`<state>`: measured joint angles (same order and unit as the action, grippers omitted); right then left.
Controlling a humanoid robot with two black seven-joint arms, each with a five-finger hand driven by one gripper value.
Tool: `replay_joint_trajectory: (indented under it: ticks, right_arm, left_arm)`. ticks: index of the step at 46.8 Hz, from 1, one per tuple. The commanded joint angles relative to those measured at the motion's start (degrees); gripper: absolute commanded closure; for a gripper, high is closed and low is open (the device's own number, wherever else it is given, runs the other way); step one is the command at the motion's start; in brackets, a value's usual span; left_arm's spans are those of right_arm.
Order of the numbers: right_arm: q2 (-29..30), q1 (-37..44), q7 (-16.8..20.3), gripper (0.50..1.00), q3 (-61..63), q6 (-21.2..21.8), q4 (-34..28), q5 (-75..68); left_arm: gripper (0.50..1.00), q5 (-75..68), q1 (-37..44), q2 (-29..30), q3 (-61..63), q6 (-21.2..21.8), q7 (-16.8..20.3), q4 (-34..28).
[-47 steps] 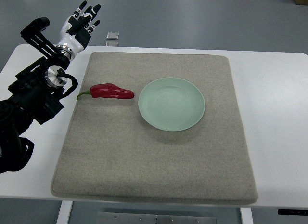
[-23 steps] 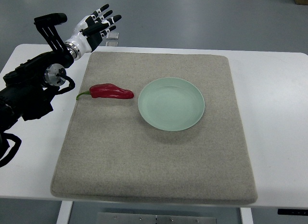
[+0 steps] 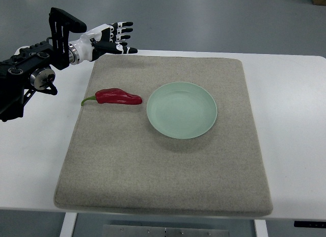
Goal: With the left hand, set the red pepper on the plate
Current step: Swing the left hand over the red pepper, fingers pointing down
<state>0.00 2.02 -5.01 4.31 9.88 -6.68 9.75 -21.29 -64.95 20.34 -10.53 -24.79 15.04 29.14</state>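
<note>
I have the left hand [image 3: 113, 39] at the mat's [image 3: 163, 181] far-left corner, fingers spread, holding nothing. The red pepper [image 3: 117, 97] lies on the mat just left of the plate [image 3: 182, 110] — ungrasped, so reach, grasp and placing all remain.

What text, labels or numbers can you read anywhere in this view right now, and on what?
None: no readable text in the top view.
The red pepper, plate and grey mat are unmarked.
The left robot hand, open above the mat's far left corner, shows only black and white panels, no lettering.
The small metallic object at the table's far edge is mostly hidden by that hand; any marking is too small to tell.
</note>
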Motion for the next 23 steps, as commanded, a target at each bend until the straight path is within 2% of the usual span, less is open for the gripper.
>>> replay_joint_trajectory:
  ticks: [1, 8, 23]
  right_arm:
    - [0.00, 0.01, 0.00, 0.568, 0.00, 0.05, 0.00, 0.00]
    - [0.00, 0.01, 0.00, 0.568, 0.00, 0.05, 0.00, 0.00]
    - [0.00, 0.01, 0.00, 0.568, 0.00, 0.05, 0.00, 0.00]
  left_arm:
    - [0.510, -6.03, -1.40, 2.94, 0.07, -2.80, -0.01, 3.37]
    - [0.510, -18.95, -4.92, 6.37, 4.55, -3.69, -0.45, 7.59]
    - [0.510, -28.27, -7.91, 7.96, 10.27, -8.26, -0.27, 10.93]
